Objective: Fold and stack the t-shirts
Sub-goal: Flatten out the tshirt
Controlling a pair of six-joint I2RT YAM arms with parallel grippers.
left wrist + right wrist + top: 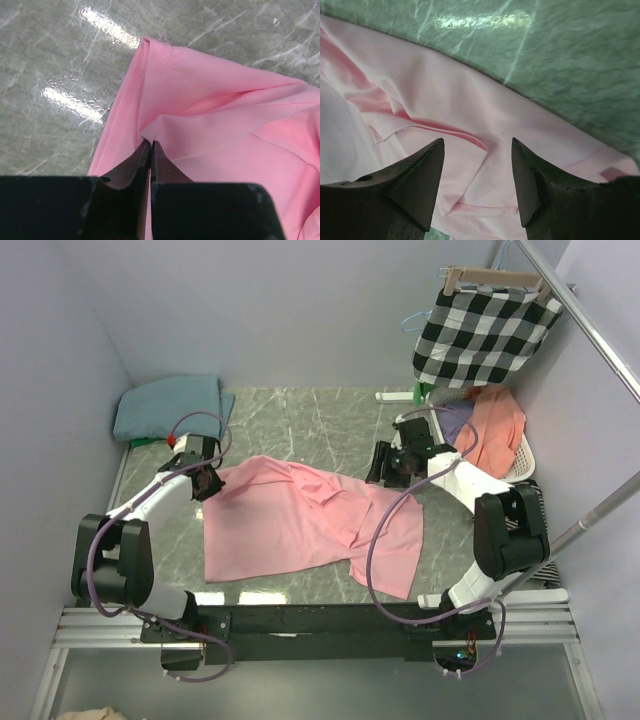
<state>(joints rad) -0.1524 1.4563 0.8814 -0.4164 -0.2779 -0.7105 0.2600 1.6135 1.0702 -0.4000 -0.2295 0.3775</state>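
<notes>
- Bolted to a black rail (320, 620) along the near edge of the table (320, 415), both arm bases are seen, with the arms reaching away over the marbled top.
- Just beyond the rail, the pink shirt (300, 520) (215, 115) (420, 95) is spread over the middle of the table. It lies mostly flat at its near left part and is rumpled into ridges across its middle, and one flap trails toward the near right.
- At the shirt's far left corner, the left gripper (207, 480) (150, 142) is seen with its jaws pressed together. A raised fold of the pink cloth is pinched at their tips.
- At the shirt's far right edge, the right gripper (385, 465) (477, 142) is held with its jaws parted over the pink cloth. Nothing is gripped between them.
- In the far left corner of the table, the teal shirt (168, 405) is laid folded against the wall, well apart from the pink one.
- Past the right arm, at the far right, an orange garment (497, 430) is draped in a white basket (527, 452).
- Farthest off, a checked cloth (485, 335) is hung from a hanger above the basket.
</notes>
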